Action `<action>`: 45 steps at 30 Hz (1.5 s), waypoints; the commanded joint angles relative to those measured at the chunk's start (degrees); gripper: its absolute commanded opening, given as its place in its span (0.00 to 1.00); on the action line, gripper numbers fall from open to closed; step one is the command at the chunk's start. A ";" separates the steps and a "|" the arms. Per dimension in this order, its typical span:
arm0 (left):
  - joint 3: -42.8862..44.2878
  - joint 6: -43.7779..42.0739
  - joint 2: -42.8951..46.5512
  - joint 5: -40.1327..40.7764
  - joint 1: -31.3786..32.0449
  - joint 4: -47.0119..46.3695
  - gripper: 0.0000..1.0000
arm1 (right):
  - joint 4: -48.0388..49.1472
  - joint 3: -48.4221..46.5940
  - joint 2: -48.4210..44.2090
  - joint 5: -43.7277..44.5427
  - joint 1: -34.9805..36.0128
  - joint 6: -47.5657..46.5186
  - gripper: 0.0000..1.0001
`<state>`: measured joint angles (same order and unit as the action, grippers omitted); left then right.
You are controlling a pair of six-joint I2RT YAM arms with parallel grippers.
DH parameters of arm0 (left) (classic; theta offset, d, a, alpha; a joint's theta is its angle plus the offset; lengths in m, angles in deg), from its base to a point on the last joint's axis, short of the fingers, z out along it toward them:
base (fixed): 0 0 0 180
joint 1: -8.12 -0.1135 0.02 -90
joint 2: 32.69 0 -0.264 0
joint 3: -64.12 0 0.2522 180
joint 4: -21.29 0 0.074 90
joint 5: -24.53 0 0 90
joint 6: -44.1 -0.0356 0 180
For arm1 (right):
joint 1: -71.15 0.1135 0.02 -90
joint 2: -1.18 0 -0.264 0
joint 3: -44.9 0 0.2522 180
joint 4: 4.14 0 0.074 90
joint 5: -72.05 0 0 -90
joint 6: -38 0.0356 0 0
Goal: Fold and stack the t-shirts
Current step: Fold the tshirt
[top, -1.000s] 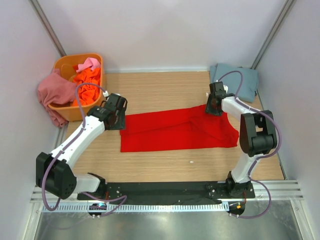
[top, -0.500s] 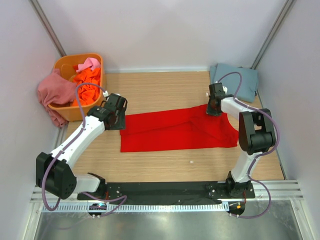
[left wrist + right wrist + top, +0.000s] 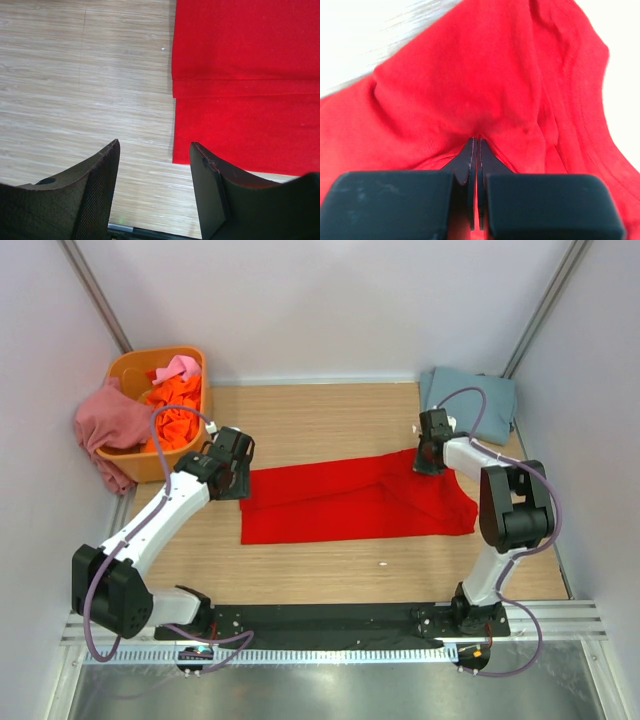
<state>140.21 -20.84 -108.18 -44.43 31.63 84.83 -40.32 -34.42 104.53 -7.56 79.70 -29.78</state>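
Top external view: the table [image 3: 330, 410] carries the red shirt [image 3: 350, 502], laid as a long folded band across its middle. At far left I see the tub [image 3: 128, 368], with a rose shirt [image 3: 100, 425] draped over its rim and an orange shirt [image 3: 175, 405] and a pink shirt [image 3: 181, 367] inside. A grey-blue shirt [image 3: 470, 400] lies at the far right corner. My right gripper [image 3: 478, 142] is closed, pinching a ridge of the red shirt at its right end. My left gripper [image 3: 154, 145] stands open over bare wood, just beside that shirt's left edge, holding nothing.

Even bright light; right wrist perhaps overexposed.
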 commanded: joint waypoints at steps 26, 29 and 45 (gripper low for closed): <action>-0.01 -0.19 2.36 0.58 -0.04 -0.82 0.59 | -8.26 16.25 -27.93 -9.16 8.32 3.62 0.01; -0.10 -0.19 2.53 0.67 -0.04 -0.74 0.59 | -7.56 19.06 -29.96 -11.60 9.10 4.15 0.01; 4.37 3.41 -3.86 -3.28 -0.04 -0.65 0.60 | -7.56 22.76 -37.78 -7.79 11.75 7.92 0.84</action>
<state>140.93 -19.75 -108.66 -45.30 31.63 85.05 -48.16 -8.63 69.69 -20.13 91.31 -23.33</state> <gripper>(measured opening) 0.595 0.808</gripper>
